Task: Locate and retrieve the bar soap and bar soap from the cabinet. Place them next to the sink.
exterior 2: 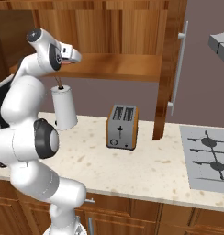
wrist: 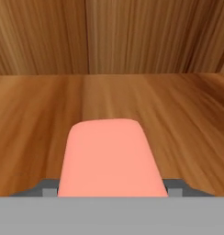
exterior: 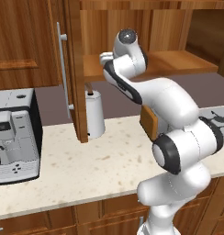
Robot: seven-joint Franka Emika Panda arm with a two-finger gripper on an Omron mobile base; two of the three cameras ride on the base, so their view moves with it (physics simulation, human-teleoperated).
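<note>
A salmon-pink bar soap (wrist: 109,156) lies flat over the cabinet's plank shelf (wrist: 187,119), its near end between my fingertips. My gripper (wrist: 111,189) has a grey fingertip against each side of the bar and looks shut on it. From the base, my hand (exterior 2: 73,55) reaches over the front edge of the wall cabinet's shelf (exterior 2: 123,64). The cabinet doors (exterior: 73,69) (exterior 2: 169,69) stand open, each with a long silver handle (exterior: 63,69). The second bar soap and the sink are out of view.
On the speckled counter (exterior 2: 146,170) stand a toaster (exterior 2: 122,126), a white jug (exterior: 94,112) just under the shelf, and a coffee machine (exterior: 15,135) at the left. A stove top (exterior 2: 208,156) lies to the right.
</note>
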